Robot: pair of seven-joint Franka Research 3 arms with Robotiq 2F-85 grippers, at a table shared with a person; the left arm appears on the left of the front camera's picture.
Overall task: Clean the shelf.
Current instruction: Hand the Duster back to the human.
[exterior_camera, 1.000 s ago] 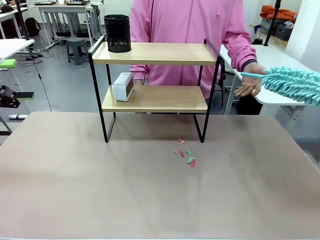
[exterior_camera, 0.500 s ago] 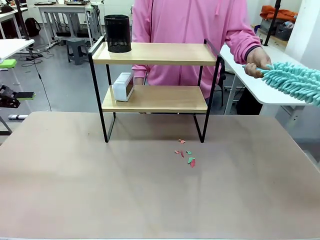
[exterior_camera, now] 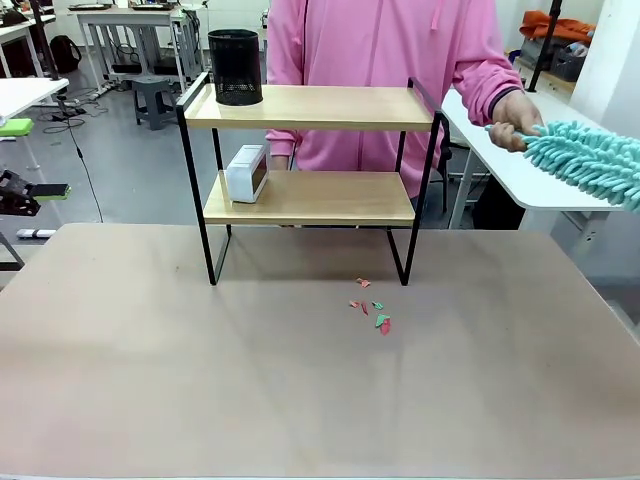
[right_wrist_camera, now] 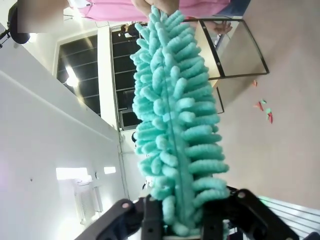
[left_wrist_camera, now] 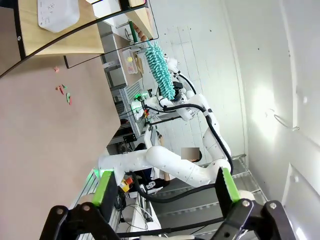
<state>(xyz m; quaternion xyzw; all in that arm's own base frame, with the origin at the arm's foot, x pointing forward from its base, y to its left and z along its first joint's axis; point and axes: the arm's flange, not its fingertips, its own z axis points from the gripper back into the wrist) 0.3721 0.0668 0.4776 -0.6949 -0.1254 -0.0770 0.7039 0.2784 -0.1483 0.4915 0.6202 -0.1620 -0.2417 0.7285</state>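
The shelf stands at the far middle of the brown table, with a black mesh cup on its top board and a small white device on the lower one. A teal fluffy duster pokes in from the right edge. The person's hand grips its handle end. In the right wrist view my right gripper has its fingers pressed on either side of the duster at its base. My left gripper is open and holds nothing, well away from the shelf.
Several red and green paper scraps lie on the table just in front of the shelf's right legs. A white table stands to the right behind the shelf. The person in pink stands right behind the shelf.
The person's hand has risen from below the duster's handle and closed around its end. The duster has stayed nearly in place. The shelf and scraps have not moved.
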